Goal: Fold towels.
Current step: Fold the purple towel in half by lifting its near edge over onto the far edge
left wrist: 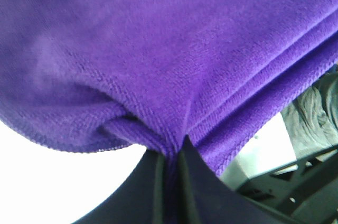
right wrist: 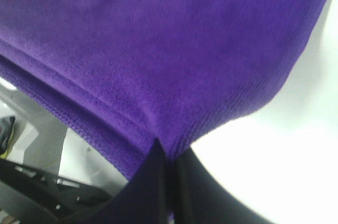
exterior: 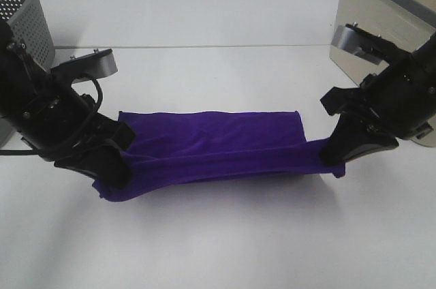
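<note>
We log the purple towel (exterior: 218, 142) stretched between the 2 pincers, its long axis running from left pincer (exterior: 117, 166) to right pincer (exterior: 335, 158). Each is clamped on 1 end. The far half rests on the desk (exterior: 218, 241). Neither arm is nearer.

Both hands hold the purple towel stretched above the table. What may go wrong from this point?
1. The left hand and right hand each pinch only a small bunch of the deep purple microfibre towel; pulling tighter may make it slip out.
2. The layers look uneven near the right hand, so the fold may land crooked.
</note>
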Controlling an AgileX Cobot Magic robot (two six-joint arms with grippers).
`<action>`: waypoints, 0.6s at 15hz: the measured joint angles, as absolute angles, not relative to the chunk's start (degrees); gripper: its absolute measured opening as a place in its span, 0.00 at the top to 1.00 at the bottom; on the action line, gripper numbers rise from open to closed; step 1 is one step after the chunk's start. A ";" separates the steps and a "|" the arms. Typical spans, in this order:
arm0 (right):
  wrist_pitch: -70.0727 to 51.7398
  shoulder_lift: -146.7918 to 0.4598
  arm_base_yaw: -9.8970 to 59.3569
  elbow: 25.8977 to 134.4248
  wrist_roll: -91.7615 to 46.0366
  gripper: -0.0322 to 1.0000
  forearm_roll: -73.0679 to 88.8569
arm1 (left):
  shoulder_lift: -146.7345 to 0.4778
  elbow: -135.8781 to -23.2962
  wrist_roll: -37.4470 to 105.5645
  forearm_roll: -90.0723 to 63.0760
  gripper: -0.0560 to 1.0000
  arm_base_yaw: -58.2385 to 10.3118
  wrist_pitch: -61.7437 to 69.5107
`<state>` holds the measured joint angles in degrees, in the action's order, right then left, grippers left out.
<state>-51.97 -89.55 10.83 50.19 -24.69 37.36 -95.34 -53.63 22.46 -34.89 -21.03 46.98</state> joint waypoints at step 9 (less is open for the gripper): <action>-46.47 -107.95 10.83 71.62 -24.24 0.94 35.87 | -109.15 -71.56 24.06 -25.78 0.94 -18.62 42.74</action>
<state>-46.47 -107.95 10.83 71.62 -24.24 35.87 -109.15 -71.56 24.06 -25.78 -18.62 42.74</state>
